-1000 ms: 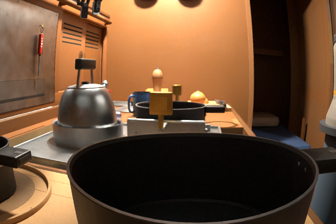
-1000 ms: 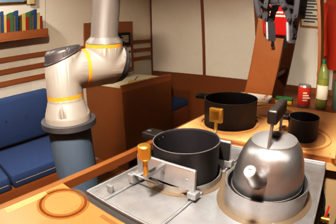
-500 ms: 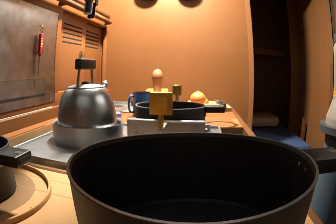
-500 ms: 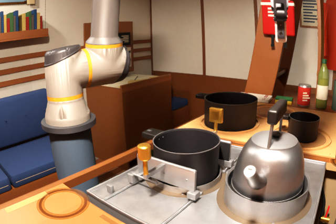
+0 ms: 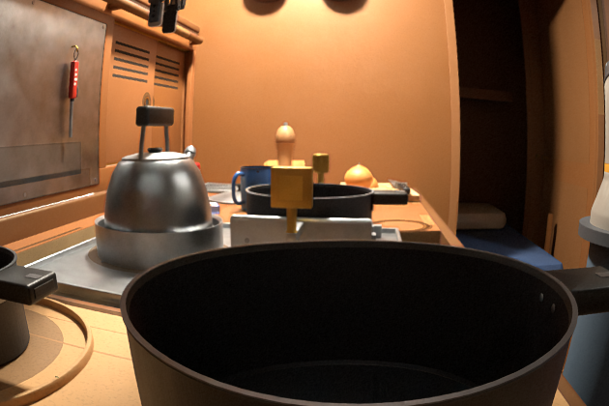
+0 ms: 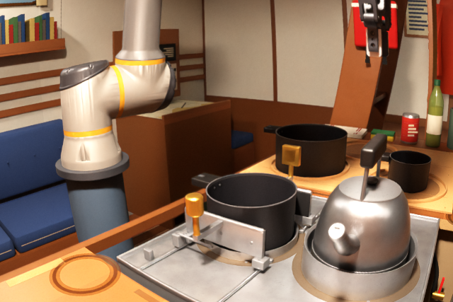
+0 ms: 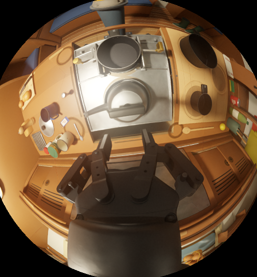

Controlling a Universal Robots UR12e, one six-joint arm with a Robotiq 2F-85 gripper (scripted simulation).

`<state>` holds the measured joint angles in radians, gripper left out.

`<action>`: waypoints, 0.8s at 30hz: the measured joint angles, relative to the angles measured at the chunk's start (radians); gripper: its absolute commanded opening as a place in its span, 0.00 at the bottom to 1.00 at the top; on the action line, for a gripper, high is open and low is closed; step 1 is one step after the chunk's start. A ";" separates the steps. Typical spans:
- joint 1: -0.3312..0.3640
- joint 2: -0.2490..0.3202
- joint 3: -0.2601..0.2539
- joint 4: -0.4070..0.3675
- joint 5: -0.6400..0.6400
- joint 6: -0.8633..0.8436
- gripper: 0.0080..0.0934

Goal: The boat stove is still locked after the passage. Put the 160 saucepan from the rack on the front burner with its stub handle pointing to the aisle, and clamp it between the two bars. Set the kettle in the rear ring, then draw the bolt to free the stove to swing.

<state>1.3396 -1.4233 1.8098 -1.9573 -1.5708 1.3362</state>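
Observation:
My gripper [image 6: 376, 58] [image 5: 163, 26] [image 7: 125, 140] hangs high above the rear edge of the stove, open and empty. Below it the steel kettle [image 6: 362, 222] [image 5: 156, 190] [image 7: 125, 102] sits in the rear ring, its black handle upright. The black saucepan [image 6: 252, 205] [image 5: 314, 199] [image 7: 118, 53] stands on the front burner between the two clamp bars [image 6: 228, 233], with its stub handle [image 6: 203, 180] toward the aisle. Each bar carries a brass knob [image 6: 194, 205] [image 6: 291, 156]. The bolt is not clearly visible.
A large black pot [image 6: 311, 149] [image 5: 344, 328] and a small black pot [image 6: 409, 170] sit in rack rings on the counter beside the stove. Mugs, a lid and pepper mills [image 7: 52, 124] crowd the counter on the other side. The arm's base [image 6: 98, 167] stands in the aisle.

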 measured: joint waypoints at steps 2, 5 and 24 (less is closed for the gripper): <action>-0.001 -0.001 0.001 0.000 0.000 -0.001 0.56; -0.013 -0.006 0.007 -0.001 0.000 -0.013 0.56; -0.375 -0.079 0.089 -0.010 0.000 -0.370 0.56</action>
<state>0.9646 -1.5023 1.8985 -1.9672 -1.5711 0.9659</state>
